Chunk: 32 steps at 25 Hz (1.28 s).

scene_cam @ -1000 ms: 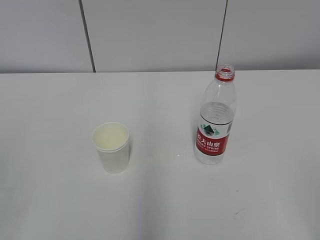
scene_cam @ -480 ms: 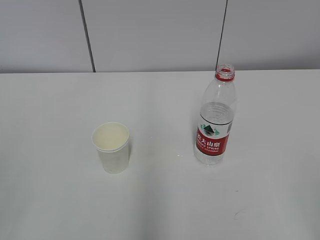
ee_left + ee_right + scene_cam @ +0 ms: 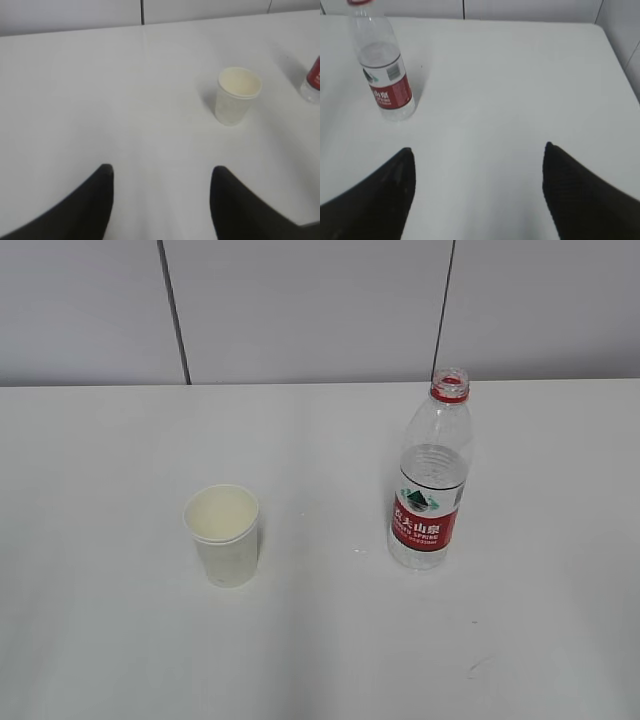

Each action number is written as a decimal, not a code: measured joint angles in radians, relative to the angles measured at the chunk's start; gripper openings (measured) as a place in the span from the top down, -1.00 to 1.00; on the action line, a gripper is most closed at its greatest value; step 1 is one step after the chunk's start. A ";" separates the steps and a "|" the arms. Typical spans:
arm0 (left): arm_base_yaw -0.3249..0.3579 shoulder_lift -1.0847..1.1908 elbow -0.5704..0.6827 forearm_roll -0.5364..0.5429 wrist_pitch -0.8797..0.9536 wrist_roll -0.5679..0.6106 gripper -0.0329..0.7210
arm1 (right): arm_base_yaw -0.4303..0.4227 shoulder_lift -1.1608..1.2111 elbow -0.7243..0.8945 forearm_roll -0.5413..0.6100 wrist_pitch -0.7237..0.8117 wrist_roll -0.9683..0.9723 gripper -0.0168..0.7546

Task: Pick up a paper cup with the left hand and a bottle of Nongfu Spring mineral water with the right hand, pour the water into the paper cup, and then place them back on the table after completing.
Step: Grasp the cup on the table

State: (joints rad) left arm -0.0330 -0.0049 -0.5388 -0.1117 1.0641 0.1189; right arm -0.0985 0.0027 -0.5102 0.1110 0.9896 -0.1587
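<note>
A white paper cup (image 3: pixel 223 534) stands upright on the white table (image 3: pixel 120 440), left of centre; it also shows in the left wrist view (image 3: pixel 236 95). An uncapped clear Nongfu Spring bottle (image 3: pixel 432 480) with a red label stands upright to its right, with water (image 3: pixel 420 552) over halfway up it; it also shows in the right wrist view (image 3: pixel 383 67). My left gripper (image 3: pixel 162 172) is open and empty, well short of the cup. My right gripper (image 3: pixel 477 150) is open and empty, short and right of the bottle. Neither gripper shows in the exterior view.
A grey panelled wall (image 3: pixel 300 310) runs behind the table's far edge. The table's right edge (image 3: pixel 620 60) shows in the right wrist view, with wall beyond it.
</note>
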 joint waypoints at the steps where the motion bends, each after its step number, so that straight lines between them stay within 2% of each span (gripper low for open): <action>1: 0.000 0.000 -0.002 0.001 -0.012 0.000 -0.13 | 0.000 0.004 0.000 0.000 -0.025 -0.007 -0.56; 9: 0.000 0.003 0.036 0.008 -0.283 0.000 -0.14 | 0.000 0.089 0.018 0.026 -0.211 -0.029 -0.56; 16: 0.000 0.056 0.185 0.008 -0.553 0.000 -0.14 | 0.000 0.118 0.078 0.053 -0.403 -0.035 -0.56; 21: 0.000 0.115 0.256 0.008 -0.747 0.000 -0.14 | 0.000 0.119 0.133 0.059 -0.480 -0.071 -0.56; 32: 0.000 0.342 0.265 0.005 -0.987 0.000 -0.14 | 0.000 0.152 0.211 0.065 -0.624 -0.081 -0.56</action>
State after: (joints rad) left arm -0.0330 0.3366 -0.2734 -0.1064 0.0774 0.1189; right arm -0.0985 0.1552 -0.2988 0.1759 0.3653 -0.2395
